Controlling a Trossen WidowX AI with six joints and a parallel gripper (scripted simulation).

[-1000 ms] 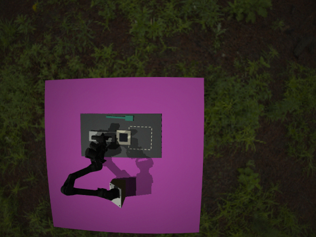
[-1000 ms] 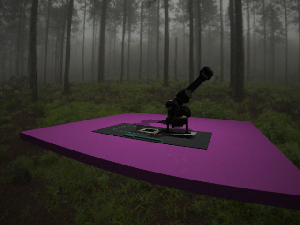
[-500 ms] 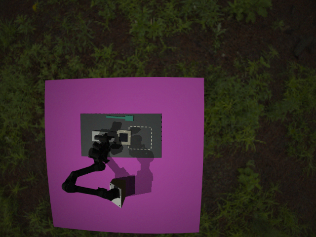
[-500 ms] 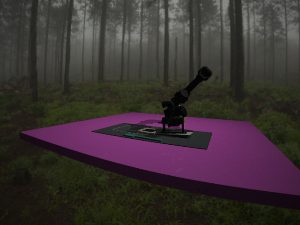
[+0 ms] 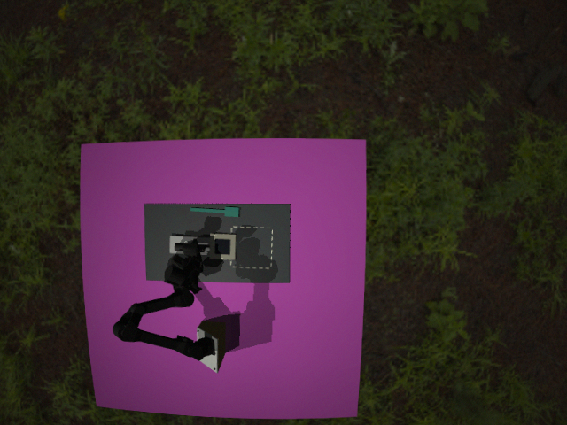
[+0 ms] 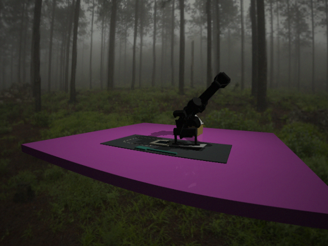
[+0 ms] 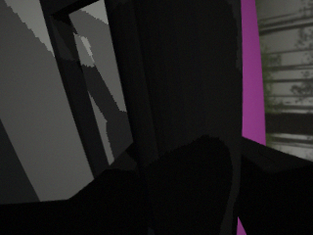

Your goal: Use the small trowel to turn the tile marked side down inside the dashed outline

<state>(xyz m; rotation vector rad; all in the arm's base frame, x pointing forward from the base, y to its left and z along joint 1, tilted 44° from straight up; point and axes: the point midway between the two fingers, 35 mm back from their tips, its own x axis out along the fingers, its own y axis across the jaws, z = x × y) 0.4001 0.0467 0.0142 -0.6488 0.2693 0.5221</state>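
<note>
The tile (image 5: pixel 222 245) (image 6: pixel 160 143) is a pale square with a dark marked centre. It lies marked side up on the dark grey mat (image 5: pixel 159 220) (image 6: pixel 211 155). It sits mostly left of the dashed outline (image 5: pixel 272 247), and its right edge just reaches the outline's left line. My gripper (image 5: pixel 198 247) (image 6: pixel 185 143) is low over the mat just left of the tile. It is shut on the trowel (image 5: pixel 174 243) (image 6: pixel 202 145), whose pale end sticks out behind the fingers. The end toward the tile is hidden under the gripper. The wrist view is mostly dark gripper body.
A teal tool (image 5: pixel 213 210) (image 6: pixel 156 150) with a thin handle lies along the mat's far edge in the overhead view. The mat sits on a magenta table (image 5: pixel 298 182) (image 6: pixel 105 164). The arm's base (image 5: pixel 213 347) stands on the table beside the mat.
</note>
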